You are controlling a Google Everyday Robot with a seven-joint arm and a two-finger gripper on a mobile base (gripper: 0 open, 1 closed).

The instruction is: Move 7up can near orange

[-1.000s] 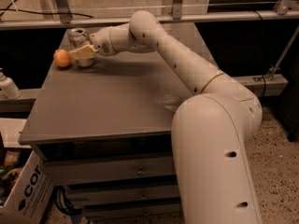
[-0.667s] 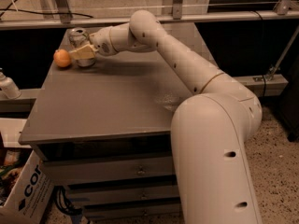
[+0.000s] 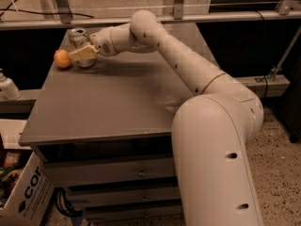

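The 7up can (image 3: 78, 36), silver-grey with a pull-tab top, stands upright at the far left corner of the grey table (image 3: 108, 107). The orange (image 3: 62, 59) lies on the table just left of the can, about touching it or a very small gap apart. My gripper (image 3: 81, 54) is at the can, reaching in from the right; its tan front part lies across the can's lower body and hides it. The white arm stretches from the lower right across the table to that corner.
A metal rail (image 3: 155, 20) runs behind the table's far edge. A white bottle (image 3: 8, 88) stands off the table at the left. A cardboard box (image 3: 23, 192) sits on the floor at the lower left. Drawers (image 3: 117, 173) are under the tabletop.
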